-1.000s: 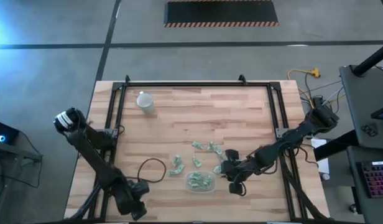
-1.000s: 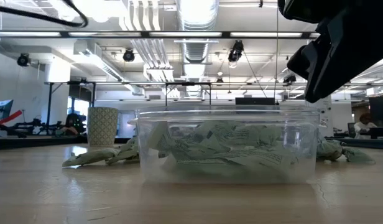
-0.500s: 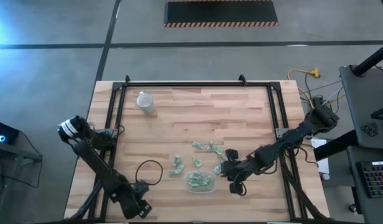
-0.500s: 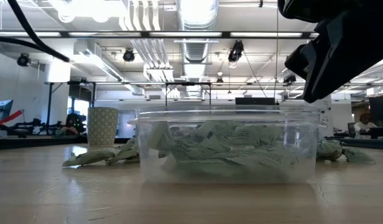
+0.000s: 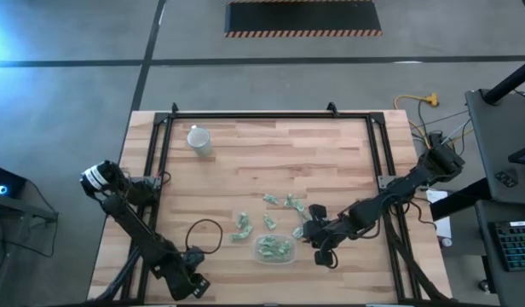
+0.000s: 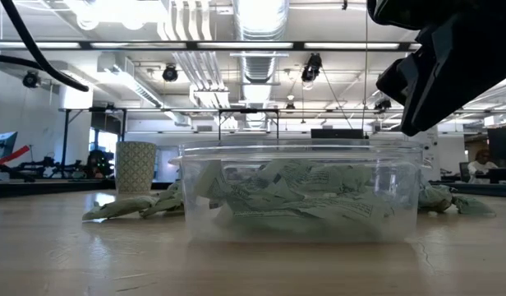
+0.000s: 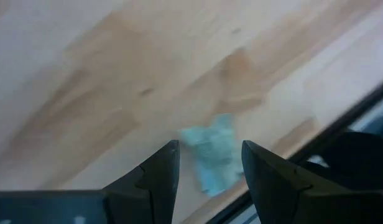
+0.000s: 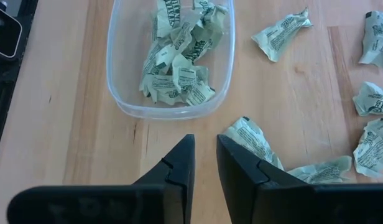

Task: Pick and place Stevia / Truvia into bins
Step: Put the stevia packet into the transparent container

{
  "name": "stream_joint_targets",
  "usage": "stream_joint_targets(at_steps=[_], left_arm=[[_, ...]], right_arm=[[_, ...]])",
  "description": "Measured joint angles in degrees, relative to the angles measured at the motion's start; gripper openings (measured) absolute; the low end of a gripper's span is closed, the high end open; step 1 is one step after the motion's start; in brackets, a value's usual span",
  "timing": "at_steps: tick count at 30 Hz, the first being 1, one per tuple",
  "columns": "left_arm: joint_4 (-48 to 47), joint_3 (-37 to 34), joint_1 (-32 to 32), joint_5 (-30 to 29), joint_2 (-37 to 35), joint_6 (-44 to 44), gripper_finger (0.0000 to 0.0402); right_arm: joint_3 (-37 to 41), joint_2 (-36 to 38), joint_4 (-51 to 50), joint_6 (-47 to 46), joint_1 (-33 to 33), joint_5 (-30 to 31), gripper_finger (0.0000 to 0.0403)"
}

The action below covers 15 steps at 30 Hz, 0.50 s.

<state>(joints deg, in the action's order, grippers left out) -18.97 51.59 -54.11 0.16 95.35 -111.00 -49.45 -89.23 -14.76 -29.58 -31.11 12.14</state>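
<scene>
The clear plastic bin (image 5: 274, 248) (image 8: 170, 59) (image 6: 302, 193) holds several crumpled pale green sachets (image 8: 179, 62). More sachets lie loose on the wood beyond it (image 5: 269, 199) and to its right (image 8: 253, 140). My right gripper (image 8: 205, 140) (image 5: 308, 232) hovers low just right of the bin, open a narrow gap with nothing between the fingers. My left gripper (image 7: 209, 146) (image 5: 191, 286) is at the table's near-left edge, open, its fingers standing either side of one lone sachet (image 7: 213, 158) on the table, apart from it.
A white cup (image 5: 199, 139) (image 6: 135, 167) stands upright at the far left of the table. A black cable loop (image 5: 203, 232) lies left of the bin. A black frame rail (image 7: 353, 155) runs along the table edge close to the left gripper.
The left arm has come down a little and turned its gripper, and its cable loop has shifted with it. The right arm, the bin and the sachets have kept still.
</scene>
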Motion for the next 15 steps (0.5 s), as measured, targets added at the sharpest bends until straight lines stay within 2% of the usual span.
stream_joint_targets(at_steps=[11,15], left_arm=[[0.46,1.45,0.04,-0.30,3.29,-0.74,0.0155],[-1.42,2.32,0.09,0.39,3.89,-0.63,0.0127]], right_arm=[[0.02,0.00,-0.01,-0.02,0.00,-0.02,0.0058],[0.02,0.00,-0.03,0.39,0.04,-0.02,0.0059]])
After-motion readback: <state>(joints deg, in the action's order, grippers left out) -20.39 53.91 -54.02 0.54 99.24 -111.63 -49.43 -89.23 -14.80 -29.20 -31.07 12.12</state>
